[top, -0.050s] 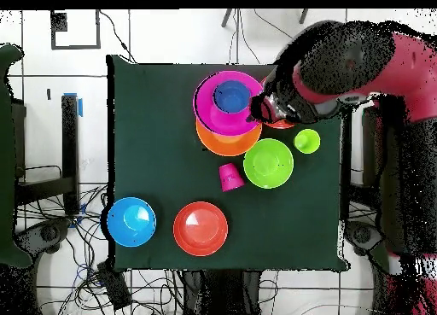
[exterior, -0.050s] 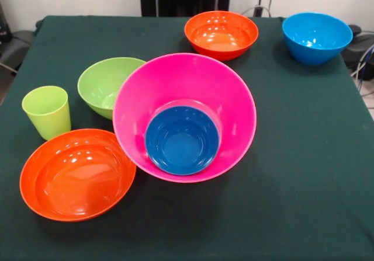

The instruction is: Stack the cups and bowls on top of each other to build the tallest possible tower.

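Catching the build at an early stage. Finding, nearest in the front view, a shallow red-orange bowl lying upright and alone on the table. Seeing just behind it the big pink bowl, tipping toward the camera and cradling the small dark blue bowl. Passing next the lime green cup and the green bowl, both standing loose at the left. Reaching last, at the far edge, a second red-orange bowl and the light blue bowl, well apart from the rest.

Judging the tower as barely begun, at the table's near side: counting three nested bowls at most, and leaving four bowls and the cups to go on.

Turning to the overhead view for what the front view is hiding: revealing the big orange bowl under the pink one, and a red-pink cup just beside the green bowl, too small to call upright or overturned. Showing also the arm reaching over the table's corner, with the gripper hovering beside the pink bowl's rim and covering most of something red, probably the nearest bowl. Unable to tell whether it is open, closed or gripping anything. Showing no arm at all from the front. Finding no yellow-orange cup in either view.
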{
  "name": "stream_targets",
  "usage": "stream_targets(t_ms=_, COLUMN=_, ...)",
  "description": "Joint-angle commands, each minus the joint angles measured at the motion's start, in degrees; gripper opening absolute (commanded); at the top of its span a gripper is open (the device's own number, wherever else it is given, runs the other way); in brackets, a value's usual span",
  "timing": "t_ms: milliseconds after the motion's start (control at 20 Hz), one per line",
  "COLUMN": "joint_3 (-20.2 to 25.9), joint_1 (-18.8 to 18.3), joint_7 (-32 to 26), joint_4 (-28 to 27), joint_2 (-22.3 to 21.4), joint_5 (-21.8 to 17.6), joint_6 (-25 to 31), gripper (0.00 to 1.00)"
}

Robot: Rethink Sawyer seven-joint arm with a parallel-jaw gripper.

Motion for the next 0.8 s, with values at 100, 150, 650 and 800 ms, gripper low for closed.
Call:
stream_targets(t_ms=100, joint_3=-16.01, joint_1=8.64, joint_7=34.29, joint_4=21.57, joint_2=-20.29, joint_5=1.58, joint_6=-10.90, gripper=1.00)
stream_targets(t_ms=150, joint_3=-18.91, joint_1=10.65, joint_7=40.10, joint_4=23.15, joint_2=-21.93, joint_5=0.97, joint_6=-12.99, gripper=1.00)
stream_targets(t_ms=650, joint_3=-33.33, joint_1=19.76, joint_7=64.13, joint_4=43.02, joint_2=-29.17, joint_5=7.72, joint_6=-37.70, gripper=1.00)
stream_targets(t_ms=800, joint_3=-34.32, joint_1=20.22, joint_7=65.79, joint_4=46.52, joint_2=-29.37, joint_5=9.58, joint_6=-42.03, gripper=1.00)
